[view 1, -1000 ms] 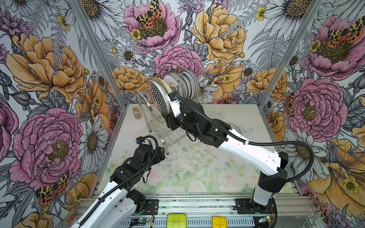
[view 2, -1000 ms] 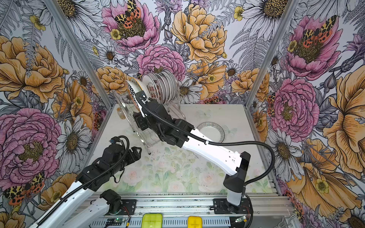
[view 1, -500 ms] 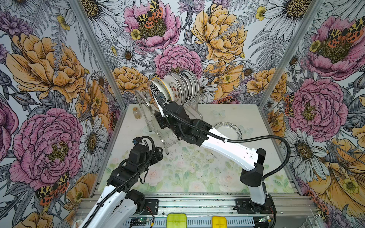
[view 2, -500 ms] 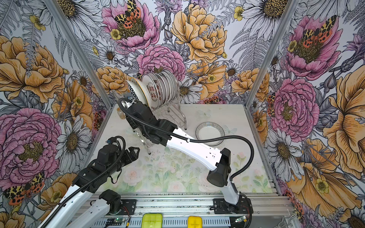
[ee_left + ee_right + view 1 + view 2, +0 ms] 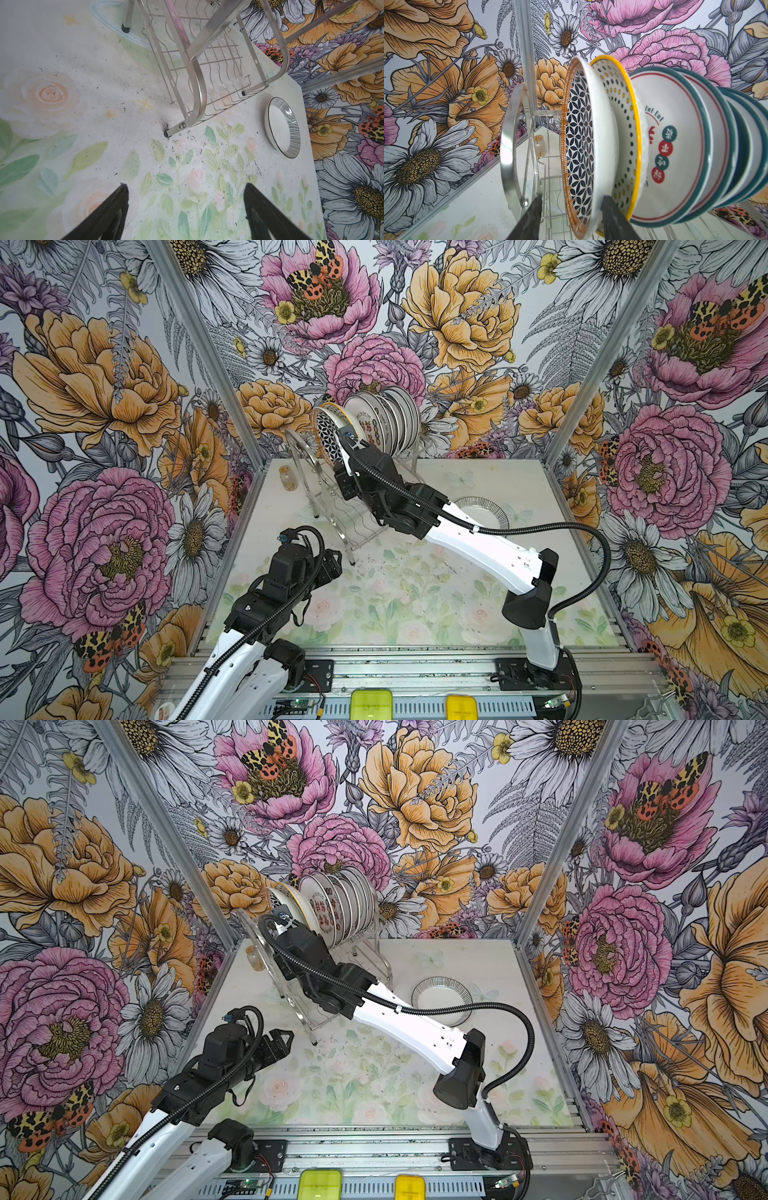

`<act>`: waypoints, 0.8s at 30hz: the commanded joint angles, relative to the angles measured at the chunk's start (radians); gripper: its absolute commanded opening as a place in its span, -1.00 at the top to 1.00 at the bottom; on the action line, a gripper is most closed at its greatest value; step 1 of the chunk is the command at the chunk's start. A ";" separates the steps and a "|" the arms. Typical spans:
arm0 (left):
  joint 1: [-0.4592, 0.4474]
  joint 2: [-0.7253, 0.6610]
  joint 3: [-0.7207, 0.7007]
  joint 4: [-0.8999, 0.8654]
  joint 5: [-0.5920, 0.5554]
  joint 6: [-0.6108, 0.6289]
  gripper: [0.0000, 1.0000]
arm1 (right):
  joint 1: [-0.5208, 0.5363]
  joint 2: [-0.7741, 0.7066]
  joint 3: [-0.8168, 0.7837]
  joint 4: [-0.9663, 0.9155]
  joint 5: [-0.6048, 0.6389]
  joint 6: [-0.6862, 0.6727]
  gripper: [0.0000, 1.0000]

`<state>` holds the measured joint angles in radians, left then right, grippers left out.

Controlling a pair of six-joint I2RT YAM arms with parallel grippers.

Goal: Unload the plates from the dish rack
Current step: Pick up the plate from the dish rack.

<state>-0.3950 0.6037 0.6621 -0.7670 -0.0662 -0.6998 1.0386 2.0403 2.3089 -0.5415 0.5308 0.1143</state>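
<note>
Small jar: your leftmost item, a small jar (image 5: 288,479), stands on the table (image 5: 478,472) beyond the rack's end hoop, ahead of your right gripper and off to its left.
Left gripper: your left gripper (image 5: 185,186) hangs over the table with its fingers spread wide and nothing between them.
Dish rack: the dish rack (image 5: 199,87) sits just ahead of those left fingertips, and its near foot is the closest part to them.
Right gripper: your right gripper (image 5: 572,196) is up at the rack's top tier, with the jaws apart and one finger on either side of the first plate's lower edge. There's a clear gap to the patterned face, so it isn't clamped.
Patterned plate: the orange-rimmed plate (image 5: 579,145) stands on edge right between your right fingers.
Dotted plate: the yellow-rimmed plate (image 5: 623,135) comes next, tucked just behind the right-hand finger.
Teal-banded plates: the teal-banded plates (image 5: 685,145) are packed on edge further along to that gripper's right.
Striped plate: the striped plate (image 5: 442,998) lies flat on the table, well behind your right gripper and beside its forearm.
</note>
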 commanded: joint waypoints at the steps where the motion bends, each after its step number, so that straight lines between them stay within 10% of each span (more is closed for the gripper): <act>1: 0.012 -0.002 0.008 -0.004 0.024 0.020 -0.74 | -0.011 0.046 0.030 0.003 0.002 0.011 0.04; 24: 0.032 0.002 0.020 -0.004 0.045 0.025 -0.74 | -0.019 0.171 0.148 0.009 0.054 -0.007 0.47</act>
<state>-0.3740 0.6041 0.6621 -0.7670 -0.0395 -0.6960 1.0229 2.1624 2.4409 -0.5346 0.6128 0.1112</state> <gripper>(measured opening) 0.870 0.273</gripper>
